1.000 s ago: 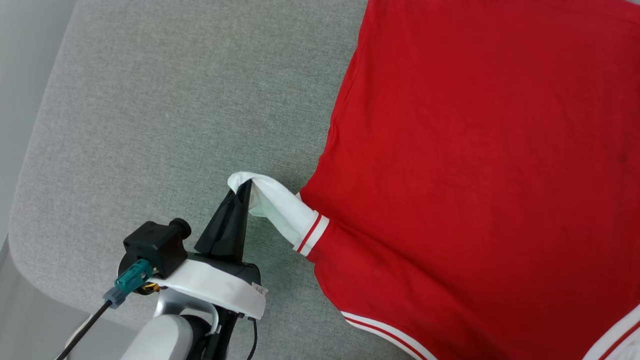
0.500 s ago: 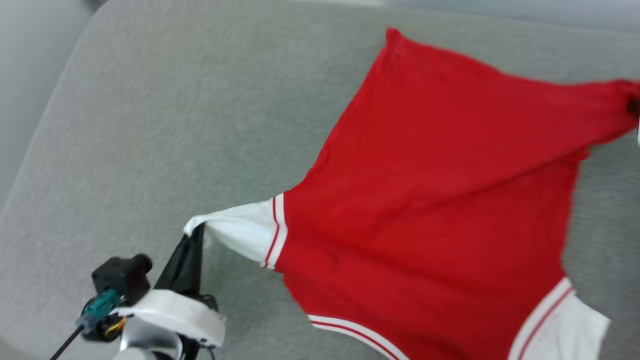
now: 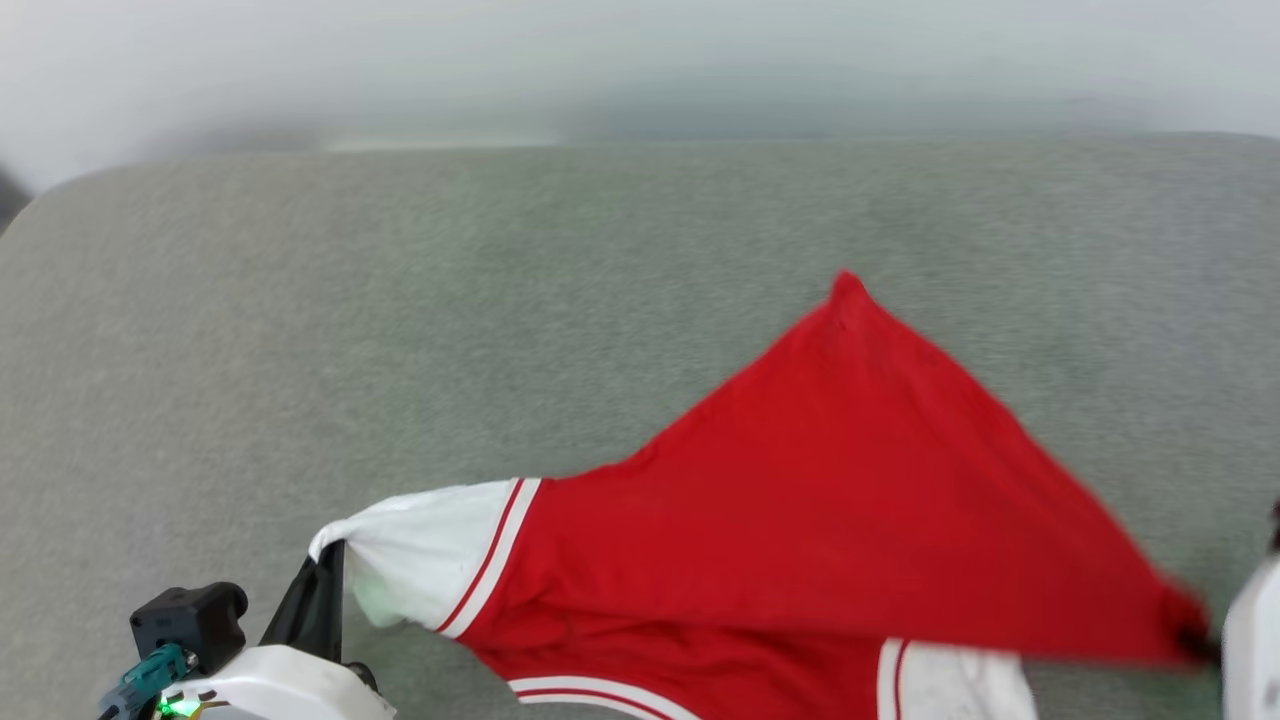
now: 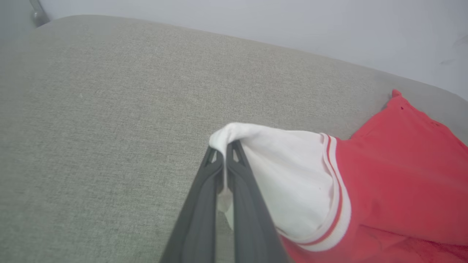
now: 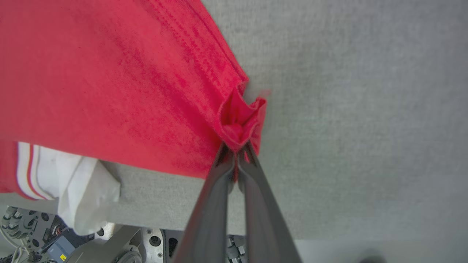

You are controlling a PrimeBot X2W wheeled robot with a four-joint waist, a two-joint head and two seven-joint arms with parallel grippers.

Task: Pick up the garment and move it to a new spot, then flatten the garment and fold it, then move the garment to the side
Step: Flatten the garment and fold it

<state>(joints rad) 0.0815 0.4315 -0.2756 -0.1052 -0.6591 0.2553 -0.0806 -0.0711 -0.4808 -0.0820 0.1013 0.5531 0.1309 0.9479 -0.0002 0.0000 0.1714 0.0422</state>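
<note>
The garment point(image 3: 830, 500), a red T-shirt with white striped-trim sleeves, is stretched above the grey cushion point(image 3: 400, 300) between both arms. At the lower left my left gripper point(image 3: 330, 565) is shut on the tip of one white sleeve point(image 3: 420, 550); the left wrist view shows its dark fingers point(image 4: 204, 204) pinching that sleeve point(image 4: 285, 175). At the right edge my right gripper point(image 3: 1200, 640) is shut on a red corner of the hem, seen bunched between its fingers point(image 5: 252, 193) in the right wrist view point(image 5: 239, 124). The second white sleeve point(image 5: 80, 190) hangs below. The print side is hidden.
The grey cushion point(image 4: 109, 109) spreads wide to the left and behind the shirt, with a pale wall point(image 4: 256, 18) beyond its far edge. Below the cushion's near edge the robot's base point(image 5: 44, 237) shows.
The head camera has tilted up. My right gripper has shut on the red hem corner and drawn it toward the near right, folding the red body over. The left grip on the sleeve is unchanged.
</note>
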